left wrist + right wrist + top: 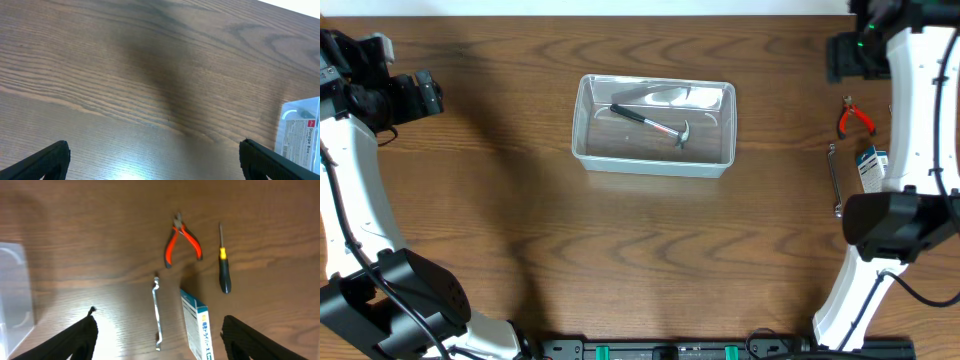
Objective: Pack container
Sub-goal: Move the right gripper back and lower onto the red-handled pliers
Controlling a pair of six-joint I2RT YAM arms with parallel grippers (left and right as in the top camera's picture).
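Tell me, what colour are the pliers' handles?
The pliers have orange-red handles, seen best in the right wrist view.

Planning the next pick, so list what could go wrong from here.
1. The thin metal tool lies flat, close beside the blue-and-white box; the right fingers might nudge the box or slip off the metal.
2. The pliers and screwdriver lie close together; grabbing one could drag the other.
3. The hammer lies diagonally in the container; a dropped tool could land on it.
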